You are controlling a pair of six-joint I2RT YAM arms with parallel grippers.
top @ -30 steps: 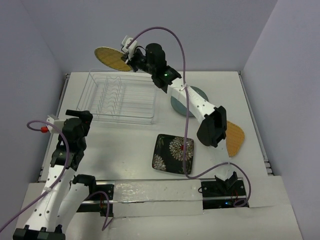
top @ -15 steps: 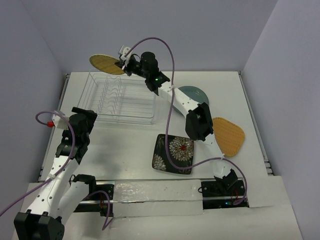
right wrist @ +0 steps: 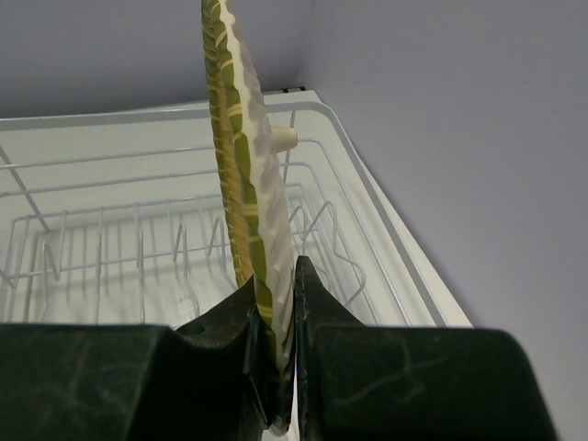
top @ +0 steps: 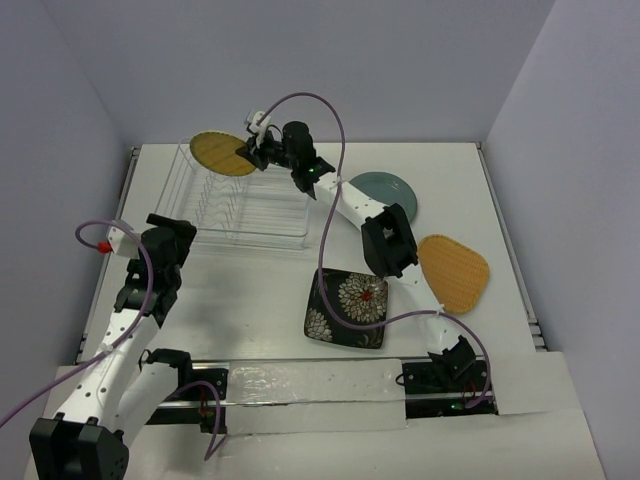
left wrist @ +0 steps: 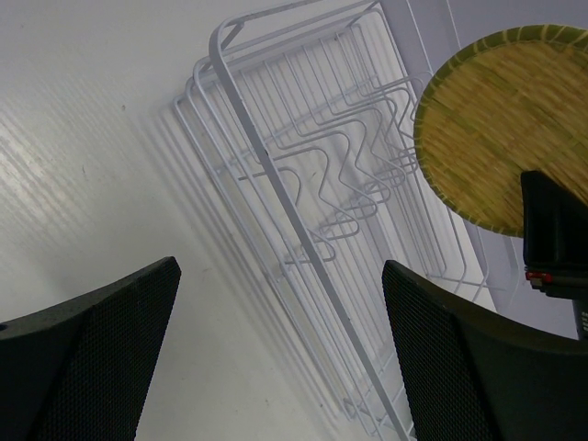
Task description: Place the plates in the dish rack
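Now the yellow plate (top: 220,153) hangs over the far left end of the dish rack (top: 245,240), pinched at its rim by the right gripper (top: 250,152), not yet down among the dividers (top: 218,200). It could land on top of the dividers rather than between two, twisting in that thin grip or shoving the light rack along. The right wrist view shows it edge-on above the slots, which the top view cannot, and the left wrist view shows the left gripper (left wrist: 280,349) spread wide, empty.
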